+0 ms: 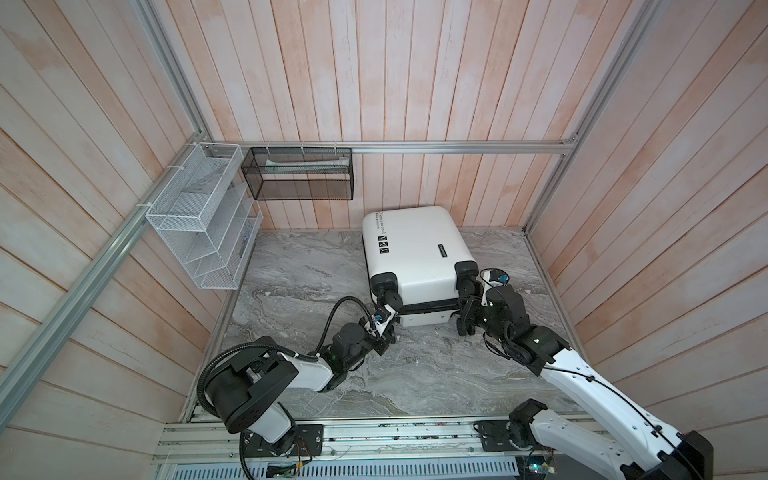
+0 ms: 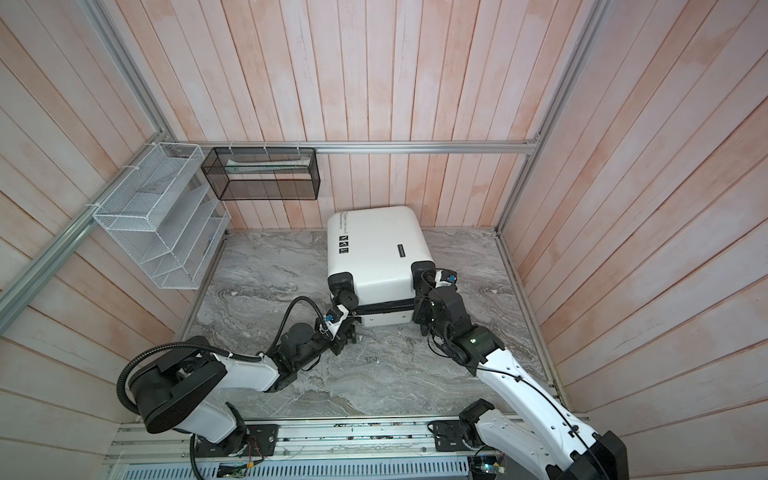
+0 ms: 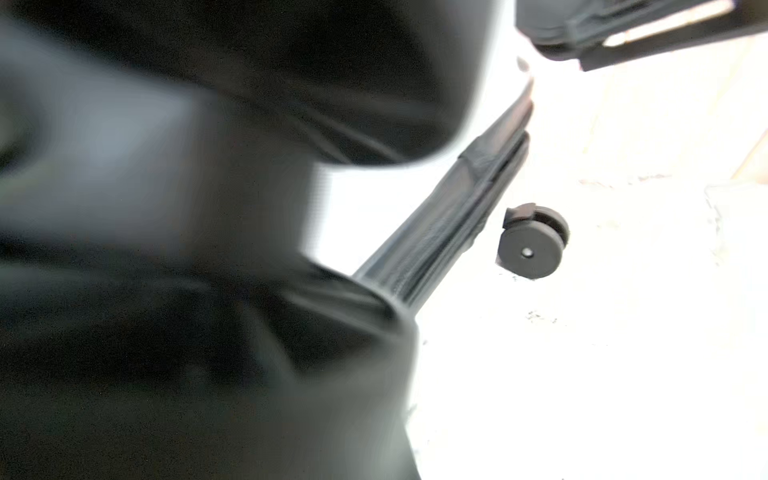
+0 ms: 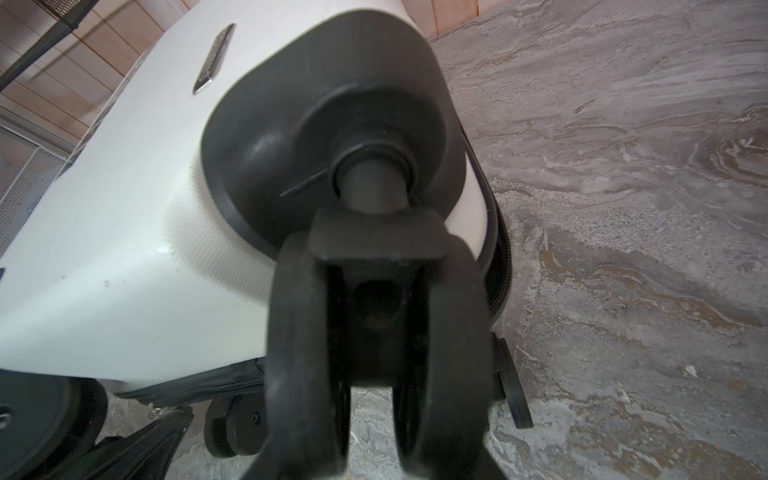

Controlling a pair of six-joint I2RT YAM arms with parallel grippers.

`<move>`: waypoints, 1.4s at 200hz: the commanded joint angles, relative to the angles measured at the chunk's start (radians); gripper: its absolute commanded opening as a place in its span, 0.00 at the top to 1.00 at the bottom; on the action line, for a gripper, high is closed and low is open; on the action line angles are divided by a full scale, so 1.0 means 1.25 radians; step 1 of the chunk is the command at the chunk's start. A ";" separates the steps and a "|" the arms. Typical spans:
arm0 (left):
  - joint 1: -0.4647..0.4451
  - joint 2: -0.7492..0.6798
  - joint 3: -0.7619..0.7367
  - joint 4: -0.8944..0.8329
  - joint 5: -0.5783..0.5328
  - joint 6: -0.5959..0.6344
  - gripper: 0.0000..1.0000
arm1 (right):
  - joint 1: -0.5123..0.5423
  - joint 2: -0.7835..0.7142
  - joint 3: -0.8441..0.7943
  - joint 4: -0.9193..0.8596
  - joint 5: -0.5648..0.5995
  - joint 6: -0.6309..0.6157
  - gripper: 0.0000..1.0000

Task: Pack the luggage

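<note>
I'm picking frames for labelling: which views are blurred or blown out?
Left wrist view: background blown out white, dark foreground out of focus, small wheel sharp. Right wrist view: well exposed, close wheel slightly soft. Both top views: luggage sharp, evenly lit, wall planks bowed.

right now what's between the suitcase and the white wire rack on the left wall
Nothing stands there. Only bare grey marble surface lies between the suitcase and the white wire rack, as both top views show.
</note>
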 commanded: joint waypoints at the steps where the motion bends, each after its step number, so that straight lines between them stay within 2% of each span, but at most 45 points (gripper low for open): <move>1: -0.063 -0.010 0.103 0.188 0.127 0.100 1.00 | 0.047 0.016 0.004 0.054 -0.111 -0.012 1.00; 41: -0.077 0.033 0.158 0.153 0.147 0.127 1.00 | 0.057 0.029 0.004 0.063 -0.111 -0.009 1.00; 137: -0.098 0.153 0.297 0.122 0.218 0.110 1.00 | 0.087 0.032 0.007 0.086 -0.116 0.007 1.00; 140: -0.121 0.156 0.300 0.122 0.219 0.112 1.00 | 0.087 0.032 0.008 0.086 -0.115 0.007 1.00; 162: -0.132 0.161 0.297 0.142 0.187 0.105 1.00 | 0.089 0.031 0.010 0.081 -0.110 0.004 1.00; 189: -0.132 0.113 0.230 0.194 0.099 0.085 1.00 | 0.089 0.016 0.007 0.071 -0.101 0.000 1.00; 205: -0.132 0.064 0.190 0.175 0.069 0.076 0.89 | 0.089 0.007 0.000 0.070 -0.098 0.001 1.00; 226: -0.132 -0.011 0.148 0.126 0.014 0.047 0.58 | 0.089 -0.003 -0.011 0.073 -0.097 0.005 1.00; 266: -0.132 -0.139 0.082 0.059 -0.085 0.022 0.17 | 0.090 -0.009 -0.010 0.074 -0.103 0.002 1.00; 269: -0.132 -0.149 0.080 0.048 -0.090 0.019 0.05 | 0.091 -0.008 -0.010 0.075 -0.103 0.002 1.00; 271: -0.132 -0.155 0.080 0.040 -0.090 0.017 0.01 | 0.090 -0.008 -0.009 0.075 -0.105 0.001 1.00; 280: -0.131 -0.178 0.083 -0.003 -0.100 0.003 0.00 | 0.090 -0.006 -0.005 0.076 -0.109 -0.003 1.00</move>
